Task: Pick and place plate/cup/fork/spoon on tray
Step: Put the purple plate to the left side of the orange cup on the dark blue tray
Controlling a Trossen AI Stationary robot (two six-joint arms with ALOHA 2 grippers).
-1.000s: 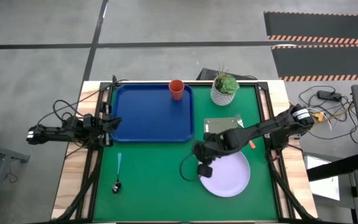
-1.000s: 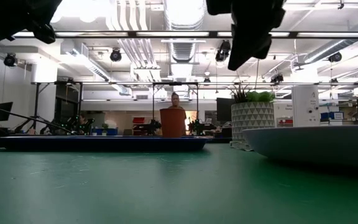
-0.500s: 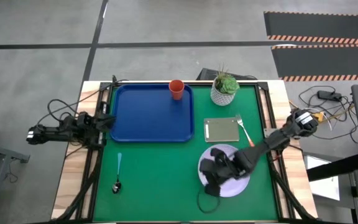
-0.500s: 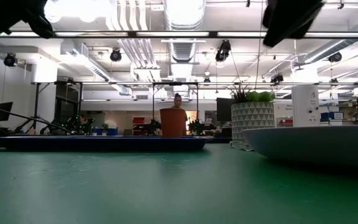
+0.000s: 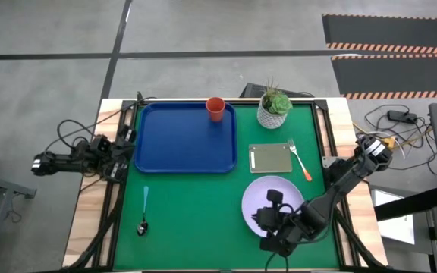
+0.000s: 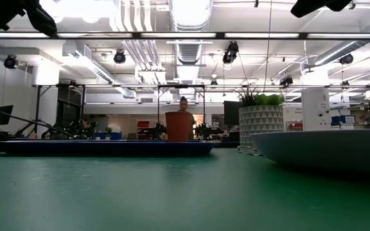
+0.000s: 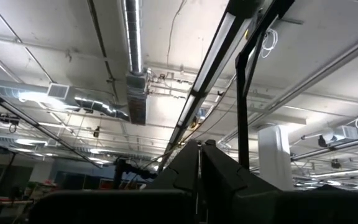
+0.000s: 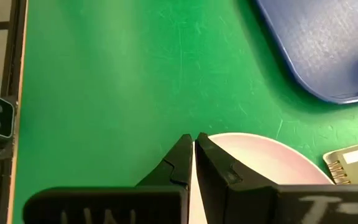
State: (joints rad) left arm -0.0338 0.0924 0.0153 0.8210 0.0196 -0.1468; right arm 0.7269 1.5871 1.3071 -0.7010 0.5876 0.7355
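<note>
The pale plate [image 5: 278, 199] lies flat on the green table at the near right; it also shows in the low view [image 6: 329, 149] and the right wrist view [image 8: 263, 160]. My right gripper [image 5: 270, 230] is shut and empty above the plate, touching nothing. The blue tray [image 5: 182, 140] lies at the far left, with the orange-red cup [image 5: 215, 108] upright in its far right corner. The fork [image 5: 300, 160] lies beside a grey-green pad. The spoon [image 5: 143, 212] lies near the tray's near side. My left gripper [image 5: 126, 146] is shut at the table's left edge, pointing up [image 7: 199, 155].
A white pot with a green plant [image 5: 275, 108] stands at the far right. The grey-green square pad [image 5: 270, 158] lies between the tray and the fork. Bare green table lies between the spoon and the plate. A person stands in the room behind the cup [image 6: 183, 102].
My right gripper has gone toward the table's near edge, from beside the grey-green pad to above the plate, and has stayed shut. My left gripper has drawn back a little toward the table's left edge. Nothing on the table has moved.
</note>
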